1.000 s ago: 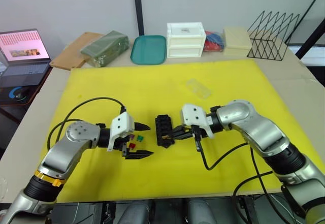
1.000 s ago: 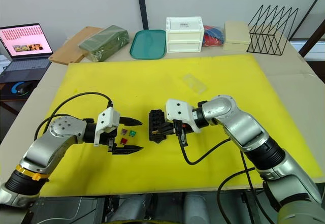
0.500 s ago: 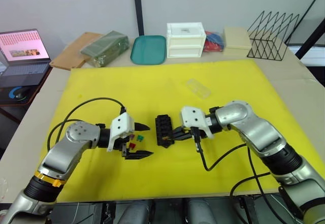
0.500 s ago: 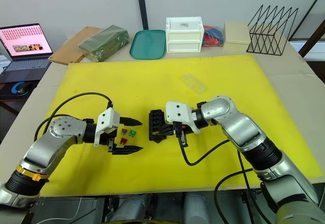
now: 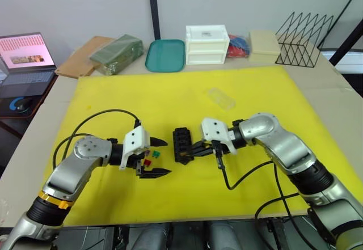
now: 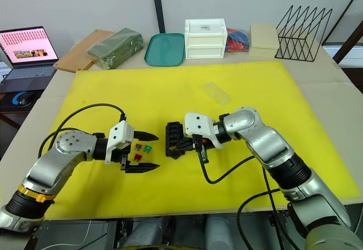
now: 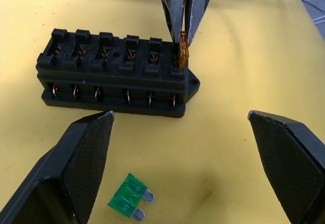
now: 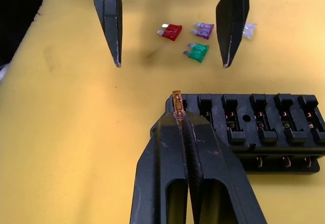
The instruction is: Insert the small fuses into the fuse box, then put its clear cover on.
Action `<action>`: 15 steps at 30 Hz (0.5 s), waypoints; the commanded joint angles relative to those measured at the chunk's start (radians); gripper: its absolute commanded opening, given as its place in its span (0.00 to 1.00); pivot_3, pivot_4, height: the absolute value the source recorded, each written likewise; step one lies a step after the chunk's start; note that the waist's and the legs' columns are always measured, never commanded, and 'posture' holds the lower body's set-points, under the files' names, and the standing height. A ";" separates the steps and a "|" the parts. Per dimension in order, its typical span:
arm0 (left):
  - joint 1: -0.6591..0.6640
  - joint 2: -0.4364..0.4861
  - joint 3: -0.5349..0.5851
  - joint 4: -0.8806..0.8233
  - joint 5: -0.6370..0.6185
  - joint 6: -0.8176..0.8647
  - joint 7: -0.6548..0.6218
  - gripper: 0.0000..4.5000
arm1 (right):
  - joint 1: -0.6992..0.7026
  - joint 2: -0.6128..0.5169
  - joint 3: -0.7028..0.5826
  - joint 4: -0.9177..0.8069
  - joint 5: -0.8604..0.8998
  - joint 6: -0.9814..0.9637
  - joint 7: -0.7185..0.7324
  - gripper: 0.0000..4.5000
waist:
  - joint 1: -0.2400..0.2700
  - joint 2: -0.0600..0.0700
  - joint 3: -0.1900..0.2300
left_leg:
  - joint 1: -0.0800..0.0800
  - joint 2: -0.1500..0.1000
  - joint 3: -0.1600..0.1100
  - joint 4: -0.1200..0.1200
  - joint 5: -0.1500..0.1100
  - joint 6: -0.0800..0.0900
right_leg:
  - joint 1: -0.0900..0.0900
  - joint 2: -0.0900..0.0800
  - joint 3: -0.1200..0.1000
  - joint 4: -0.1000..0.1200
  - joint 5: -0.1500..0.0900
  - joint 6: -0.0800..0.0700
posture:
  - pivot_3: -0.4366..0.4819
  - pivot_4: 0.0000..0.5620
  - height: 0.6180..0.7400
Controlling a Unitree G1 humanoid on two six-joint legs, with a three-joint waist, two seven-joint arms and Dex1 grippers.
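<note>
Fuse box (image 7: 119, 74) on yellow mat (image 5: 187, 100) mid-worktop, between both arms; long axis runs away from robot, slots up, all looking empty. Tan fuse (image 8: 177, 103) pinched in right pincer (image 8: 183, 127), at end slot nearest robot. Step: first insertion; next needs blades aligned, straight push. Left pincer (image 7: 198, 127) spread wide, empty, beside green fuse (image 7: 130, 196), red fuse (image 8: 171, 31), purple fuse (image 8: 203, 30). Clear cover (image 6: 216, 93) well apart, further back on mat.

Beige counter (image 5: 334, 97) under a yellow mat (image 5: 187, 100); along the far edge, teal tray (image 5: 165, 55), white drawers (image 5: 207, 44), wire rack (image 5: 303, 31).
</note>
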 commanded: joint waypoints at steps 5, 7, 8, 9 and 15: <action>0.002 0.001 0.000 -0.029 0.005 -0.017 0.001 0.99 | 0.009 0.005 -0.042 -0.051 0.024 0.018 -0.008 0.00 | 0.000 0.000 0.000 | 0.000 0.000 0.000 0.000 0.000 0.000 | 0.000 0.000 0.000 0.000 0.000 0.000 | 0.48 0.27 1.00; 0.001 0.001 -0.001 -0.030 0.006 -0.017 0.001 0.99 | 0.011 0.005 -0.039 -0.049 0.018 0.014 -0.010 0.00 | 0.000 0.000 0.000 | 0.000 0.000 0.000 0.000 0.000 0.000 | 0.000 0.000 0.000 0.000 0.000 0.000 | 0.48 0.27 1.00; 0.000 0.000 -0.002 -0.030 0.007 -0.017 0.001 0.99 | 0.012 0.005 -0.038 -0.048 0.016 0.012 -0.010 0.00 | 0.000 0.000 0.000 | 0.000 0.000 0.000 0.000 0.000 0.000 | 0.000 0.000 0.000 0.000 0.000 0.000 | 0.48 0.27 1.00; -0.001 0.000 -0.002 -0.030 0.007 -0.016 0.001 0.99 | 0.013 0.004 -0.036 -0.047 0.013 0.010 -0.010 0.00 | 0.000 0.000 0.000 | 0.000 0.000 0.000 0.000 0.000 0.000 | 0.000 0.000 0.000 0.000 0.000 0.000 | 0.48 0.27 1.00; -0.003 0.000 -0.001 -0.034 0.007 -0.011 0.002 0.99 | 0.015 0.014 -0.026 -0.033 -0.001 0.001 -0.018 0.00 | 0.000 0.000 0.000 | 0.000 0.000 0.000 0.000 0.000 0.000 | 0.000 0.000 0.000 0.000 0.000 0.000 | 0.48 0.27 1.00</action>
